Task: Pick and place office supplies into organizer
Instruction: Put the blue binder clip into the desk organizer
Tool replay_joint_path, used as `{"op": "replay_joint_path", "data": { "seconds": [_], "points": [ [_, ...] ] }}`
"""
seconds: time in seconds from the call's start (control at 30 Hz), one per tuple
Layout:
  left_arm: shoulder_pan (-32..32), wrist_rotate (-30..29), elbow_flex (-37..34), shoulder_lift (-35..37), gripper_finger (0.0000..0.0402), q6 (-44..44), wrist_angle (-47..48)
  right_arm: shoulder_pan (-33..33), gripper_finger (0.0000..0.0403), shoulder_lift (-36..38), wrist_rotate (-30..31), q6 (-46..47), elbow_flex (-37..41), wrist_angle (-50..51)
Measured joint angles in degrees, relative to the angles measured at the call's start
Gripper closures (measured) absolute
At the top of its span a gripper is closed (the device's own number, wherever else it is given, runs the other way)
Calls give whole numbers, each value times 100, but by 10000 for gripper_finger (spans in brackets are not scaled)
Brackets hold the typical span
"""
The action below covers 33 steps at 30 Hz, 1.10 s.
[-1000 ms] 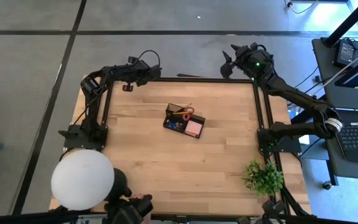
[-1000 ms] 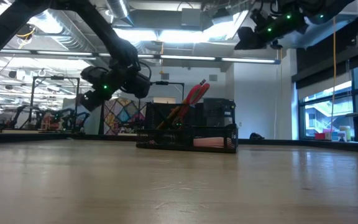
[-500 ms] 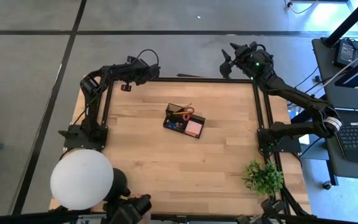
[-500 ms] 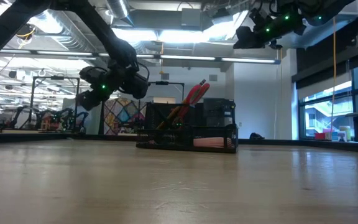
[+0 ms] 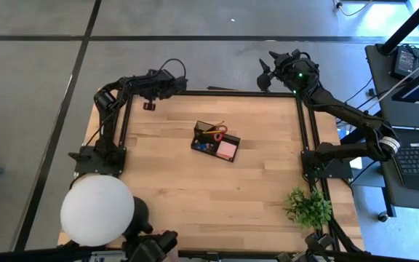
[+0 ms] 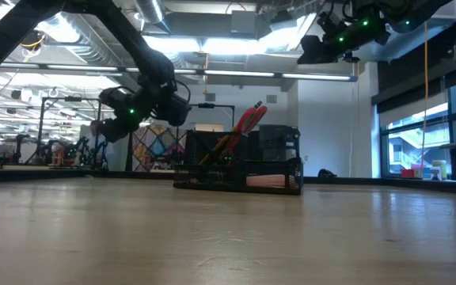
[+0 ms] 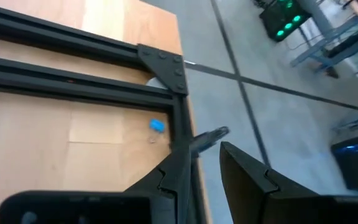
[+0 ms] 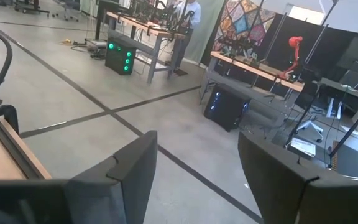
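- High view: your left jaws (image 5: 150,104) hang over the far left edge of the worktop (image 5: 166,182), and your right jaws (image 5: 265,74) hang beyond its far right corner. The organizer (image 5: 215,141) sits mid-worktop, well apart from both and roughly between them.
- You can count one organizer, one pair of red-handled scissors (image 5: 220,131) standing in it and one pink note block (image 5: 228,150) in its corner compartment. Pens and pencils are too small to count. One person in a white cap (image 5: 97,209) and one plant (image 5: 308,206) stand on the side away from both jaws.
- Low view: the scissors (image 6: 248,119) lean up out of the organizer (image 6: 240,166), well below the right jaws (image 6: 323,47). If you bring either arm in low over it, you risk clipping those handles and shoving the light organizer.
- Left wrist view: the left jaws (image 7: 207,180) are parted and empty. Ahead of them lies one tiny blue piece (image 7: 157,126), loose on the worktop just beside the black frame rail (image 7: 73,87).
- That is likely your last item. A grab so near the rail could strike the frame or flick the piece away.
- Right wrist view: the right jaws (image 8: 197,180) are spread wide, holding nothing, and face the room. No task item is ahead of them.
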State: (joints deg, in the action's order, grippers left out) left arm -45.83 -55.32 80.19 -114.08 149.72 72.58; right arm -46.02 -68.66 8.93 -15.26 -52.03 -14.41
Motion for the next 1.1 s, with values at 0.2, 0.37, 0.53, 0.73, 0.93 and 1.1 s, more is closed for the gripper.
{"op": "replay_joint_path", "data": {
  "seconds": [0.2,0.37,0.53,0.73,0.93,1.1],
  "points": [
    [-1,554,-115,0,320,309,263,0,175,0,0,1,2,19],
    [-10,1141,-235,-2,320,858,299,0,175,0,-2,2,2,18],
    [-139,1259,-237,-2,320,958,299,2,175,0,-2,90,2,19],
    [-355,1352,-238,-2,320,968,369,2,175,0,-2,150,1,17],
    [-559,1487,-239,-2,320,1021,365,2,175,0,-4,146,2,17],
    [-759,1624,-239,-2,320,1019,367,2,175,0,-4,142,2,19]
  ]
}}
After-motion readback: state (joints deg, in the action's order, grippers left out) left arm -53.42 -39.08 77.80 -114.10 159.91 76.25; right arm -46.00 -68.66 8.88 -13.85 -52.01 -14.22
